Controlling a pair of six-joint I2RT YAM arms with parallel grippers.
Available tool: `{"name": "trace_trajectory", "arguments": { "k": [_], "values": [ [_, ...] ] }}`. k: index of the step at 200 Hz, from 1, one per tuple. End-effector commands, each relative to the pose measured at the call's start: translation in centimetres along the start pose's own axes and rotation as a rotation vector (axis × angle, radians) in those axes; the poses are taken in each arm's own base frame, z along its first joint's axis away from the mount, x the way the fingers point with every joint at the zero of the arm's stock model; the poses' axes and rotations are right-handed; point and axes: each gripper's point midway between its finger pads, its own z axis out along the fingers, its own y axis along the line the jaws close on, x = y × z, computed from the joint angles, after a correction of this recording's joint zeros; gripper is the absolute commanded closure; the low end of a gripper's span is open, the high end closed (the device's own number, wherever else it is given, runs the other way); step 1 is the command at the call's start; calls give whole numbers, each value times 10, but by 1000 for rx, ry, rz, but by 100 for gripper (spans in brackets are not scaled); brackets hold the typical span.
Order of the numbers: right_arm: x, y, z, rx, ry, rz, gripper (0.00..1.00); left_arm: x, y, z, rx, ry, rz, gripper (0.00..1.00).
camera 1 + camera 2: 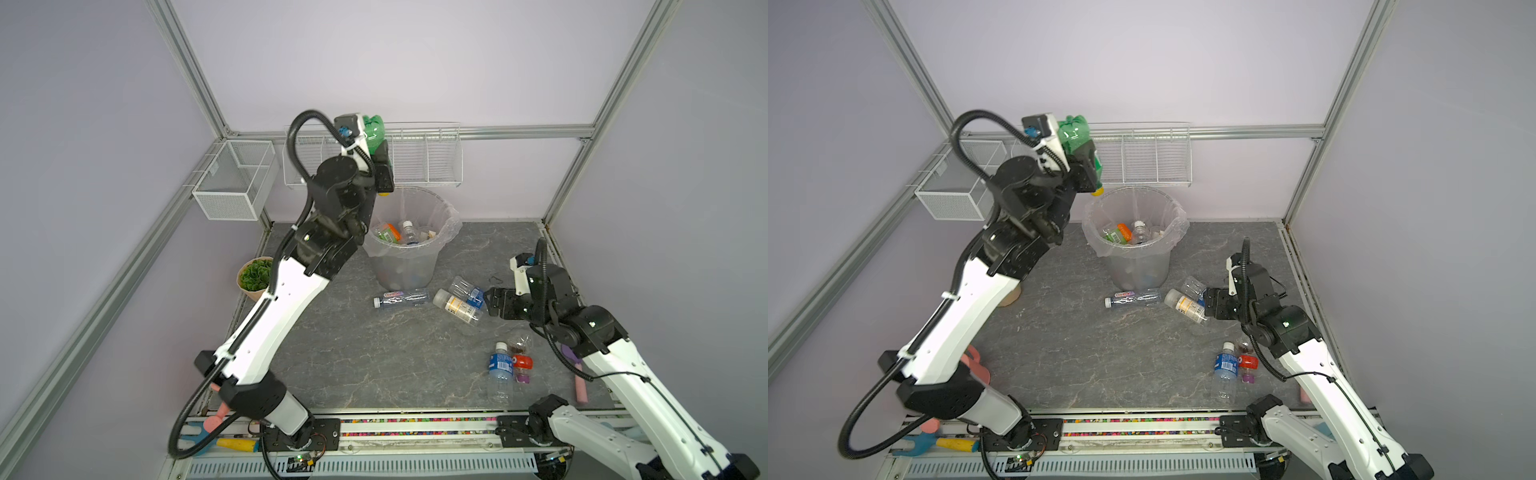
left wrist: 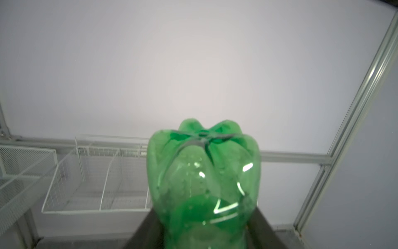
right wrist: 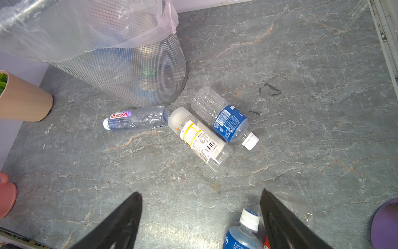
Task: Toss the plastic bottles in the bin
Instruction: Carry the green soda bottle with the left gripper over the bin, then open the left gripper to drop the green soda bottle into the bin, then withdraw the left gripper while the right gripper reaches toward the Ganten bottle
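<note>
My left gripper is raised over the back left rim of the bin, opening around a green bottle whose yellow cap points down. Several bottles lie inside the bin. In front of the bin lie a clear bottle, a frosted yellow-label bottle and a blue-label bottle. My right gripper hovers open just right of them, empty. Another blue-label bottle and a red-label one lie nearer the front.
One white wire basket hangs on the back wall behind the bin, another on the left wall. A tan pot with a green plant stands left of the bin, partly behind my left arm. A pink object lies at the table's right edge.
</note>
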Motion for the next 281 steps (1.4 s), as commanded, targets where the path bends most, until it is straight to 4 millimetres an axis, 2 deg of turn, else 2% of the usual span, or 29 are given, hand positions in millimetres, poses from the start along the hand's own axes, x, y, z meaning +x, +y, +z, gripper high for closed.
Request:
{"name": "trace_trajectory", "arguments": {
  "k": [1,4,10,12,20,38,59,72,89,147,203,249,281],
  "values": [
    [-2,-1,-8,-5,-21,15,12,82,-7,21,33,326,73,1],
    [-2,-1,-8,-6,-22,15,12,90,-7,23,25,353,84,1],
    [-1,-1,-9,-7,-20,12,12,88,-8,24,23,365,81,1],
    [-1,-1,-9,-7,-19,12,12,94,-7,23,22,388,88,1],
    [0,-2,-9,-4,-16,9,12,90,-10,18,40,398,80,1],
    [0,-4,-9,4,-19,8,11,69,-18,6,110,354,66,1],
    [0,-2,-7,-4,-16,13,12,40,-21,-13,173,216,14,1],
    [-1,0,-5,-11,-12,15,12,23,-16,-31,192,141,-19,1],
    [0,1,-4,-16,-8,14,11,12,-9,-48,195,105,-33,1],
    [-5,7,-4,-43,-18,-19,12,0,11,-95,209,70,-58,0],
    [-10,19,-3,-107,-38,-66,11,18,34,-131,188,86,-95,1],
    [-13,38,0,-194,-43,-134,10,56,50,-146,149,157,-111,2],
    [-15,51,9,-231,-32,-191,10,79,62,-157,114,197,-134,2]
  ]
}}
